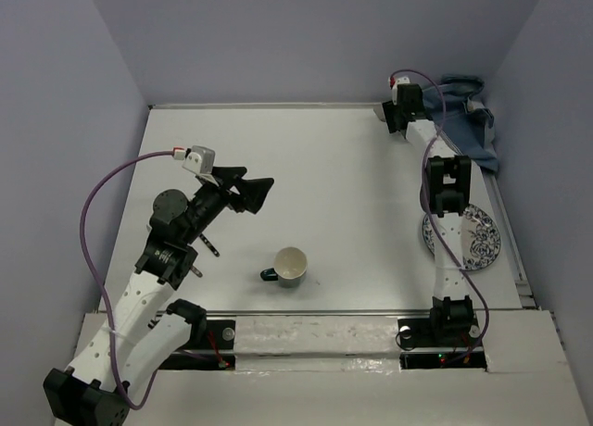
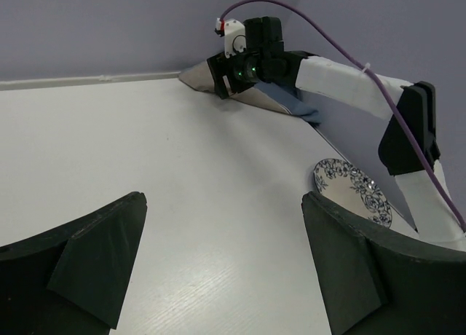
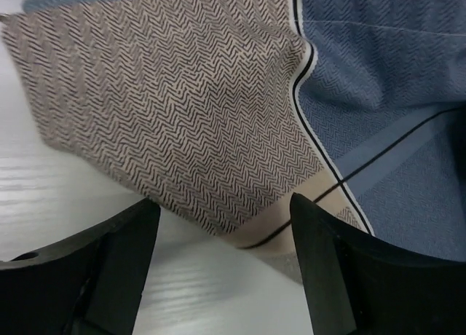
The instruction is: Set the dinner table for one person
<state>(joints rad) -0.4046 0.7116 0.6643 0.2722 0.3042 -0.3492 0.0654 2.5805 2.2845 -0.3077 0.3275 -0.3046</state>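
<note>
**Operator:** Where do my grippers stand?

**Spotter:** Your left gripper point(image 1: 250, 193) point(image 2: 222, 266) hangs over the left half of the dinner table point(image 1: 324, 167), fingers spread wide with nothing between them. Your right gripper point(image 1: 398, 106) point(image 3: 218, 269) is stretched to the far right corner. Its fingers are also wide apart, and the tan herringbone corner of the placemat point(image 3: 218, 95) lies just ahead of the gap. I cannot tell whether either finger touches the cloth.

**Operator:** And the table things?

**Spotter:** The placemat point(image 1: 468, 120) lies bunched in that far right corner, against the wall. A black-and-white patterned plate point(image 1: 482, 233) point(image 2: 353, 189) lies flat at the table's right edge, partly hidden by your right arm. A cream mug point(image 1: 290, 266) sits near the front edge between the two arms, with its dark handle towards your left arm.

**Operator:** Anything to read?

**Spotter:** The white block point(image 1: 198, 158) on your left wrist, where the purple cable point(image 1: 93, 204) plugs in, is too small to read.
</note>
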